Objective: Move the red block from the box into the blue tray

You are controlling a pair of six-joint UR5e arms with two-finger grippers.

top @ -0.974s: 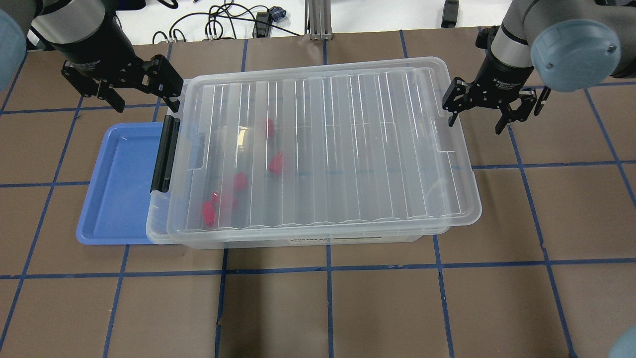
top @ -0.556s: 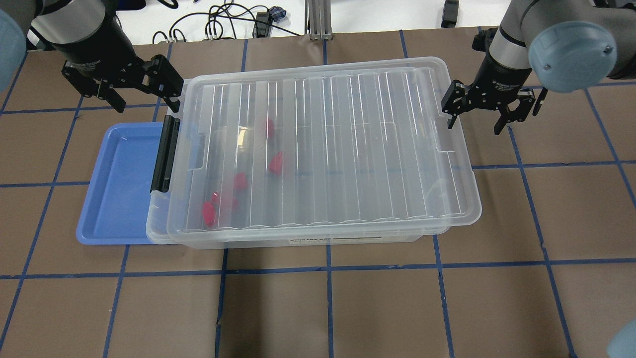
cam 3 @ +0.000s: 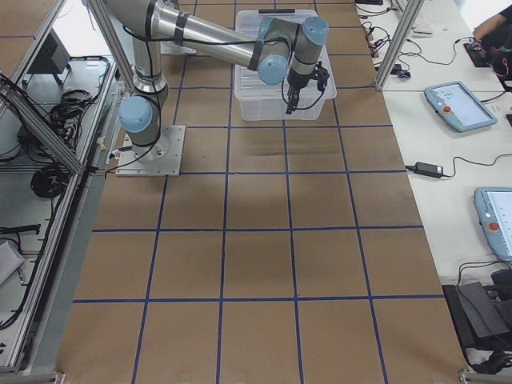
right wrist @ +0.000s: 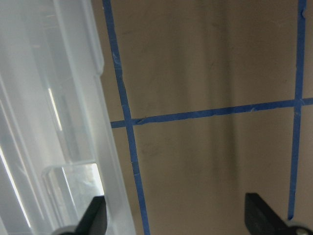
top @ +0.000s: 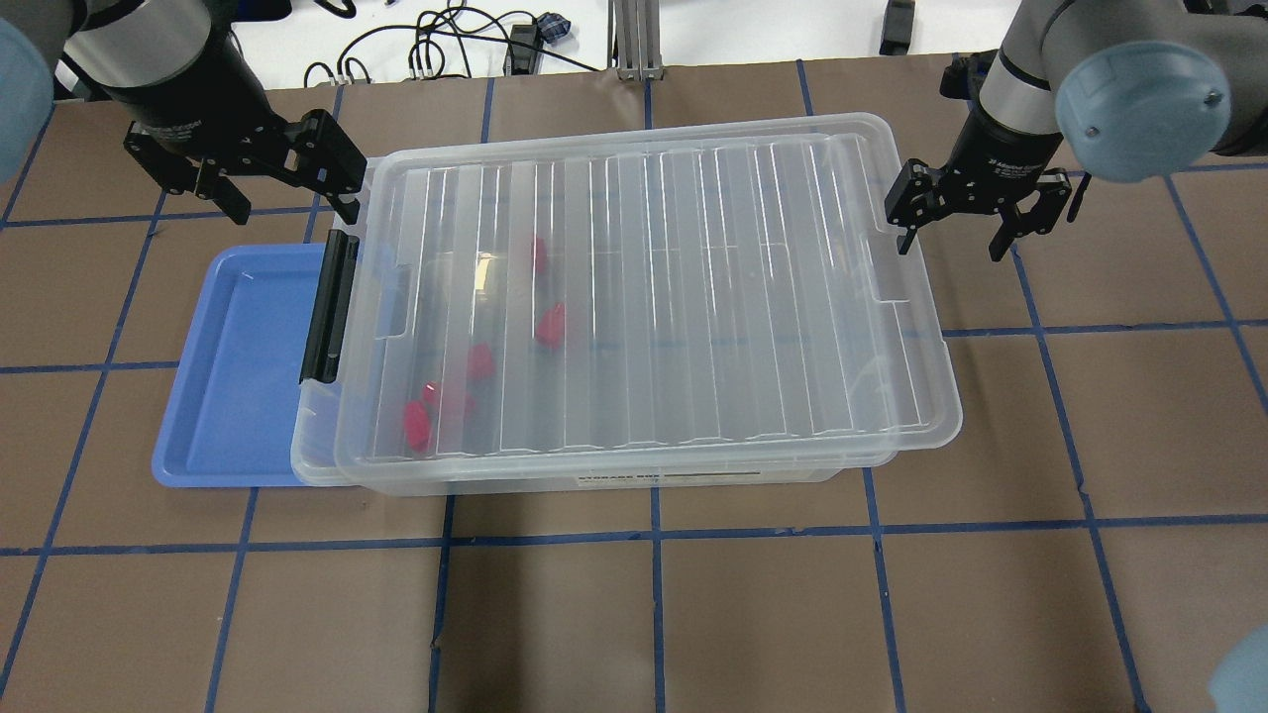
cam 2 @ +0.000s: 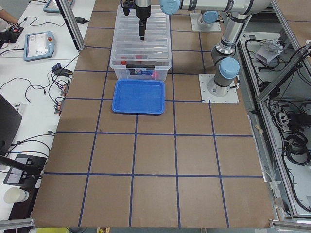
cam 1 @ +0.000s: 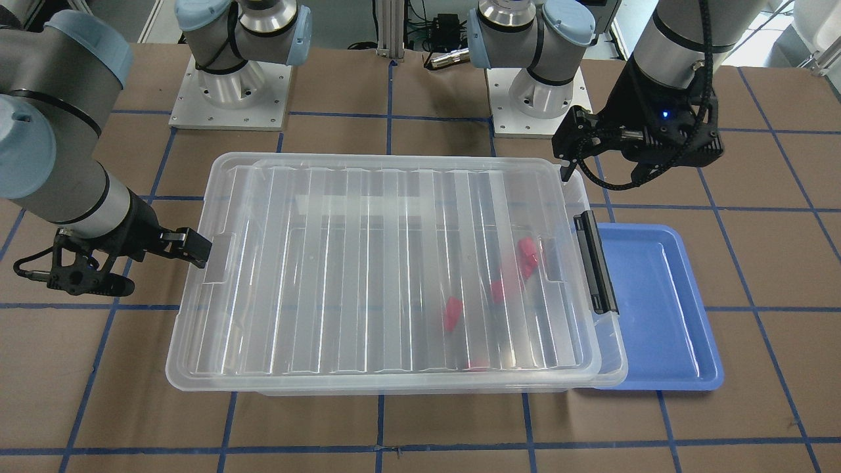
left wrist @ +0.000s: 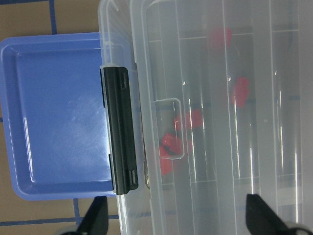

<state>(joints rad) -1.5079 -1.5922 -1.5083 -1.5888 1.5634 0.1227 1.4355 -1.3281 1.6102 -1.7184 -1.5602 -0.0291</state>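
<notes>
Lying inside closed box (top: 743, 297), red pieces (top: 550, 324)

left arm (cam 1: 677, 33): silver-grey tube, black wrist
right arm (cam 1: 46, 177): same silver-grey, black wrist
joint caps (top: 1139, 94): pale blue, round, small screws in the face
bases (cam 1: 230, 92): silver cones on white square plates, bolted at the edges
left gripper (top: 294, 203): black, angular, two fingers
right gripper (top: 949, 238): black, white lettering on the collar
cable (cam 1: 706, 39): black, braided, along the left wrist
LED (cam 1: 665, 115): small, blue, on the left wrist
</notes>
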